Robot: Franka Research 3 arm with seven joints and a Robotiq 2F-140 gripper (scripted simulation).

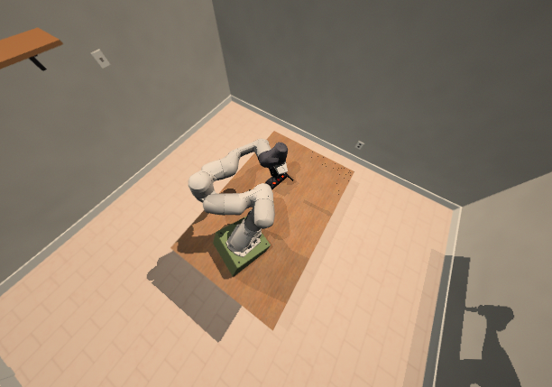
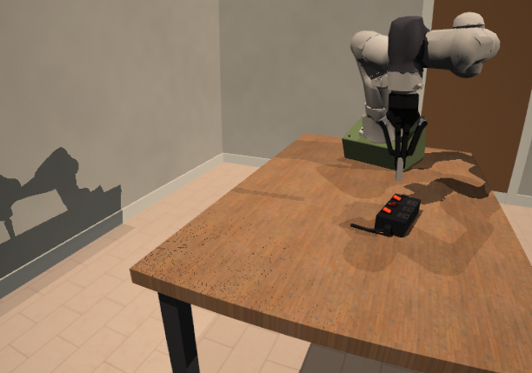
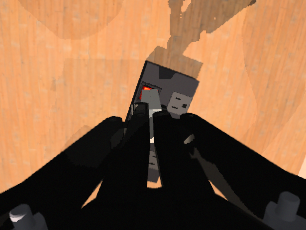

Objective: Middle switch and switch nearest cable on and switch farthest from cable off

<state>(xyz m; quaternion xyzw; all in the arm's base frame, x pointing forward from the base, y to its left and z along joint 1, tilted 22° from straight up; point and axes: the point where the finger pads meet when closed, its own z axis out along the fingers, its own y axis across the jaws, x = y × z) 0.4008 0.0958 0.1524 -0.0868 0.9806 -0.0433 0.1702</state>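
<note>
A black power strip (image 2: 402, 216) (image 1: 275, 181) (image 3: 176, 82) lies flat on the wooden table (image 2: 261, 243) (image 1: 316, 207), right way up, with its cable (image 2: 362, 228) running toward the table's near left. In the exterior view the switch nearest the cable (image 2: 386, 210) and the farthest switch (image 2: 395, 198) look bright orange; the middle switch (image 2: 391, 203) looks darker red. My gripper (image 2: 398, 175) (image 3: 150, 101) is shut on nothing and points straight down, hanging a short way above the strip's far end. In the wrist view the fingers hide most of the strip; one red switch (image 3: 146, 88) shows just beyond the fingertips.
The robot's green base (image 2: 361, 147) (image 1: 234, 261) stands at the table's far end behind the strip. The table edge runs along the near side in the exterior view. A wall and a brown door are behind the arm.
</note>
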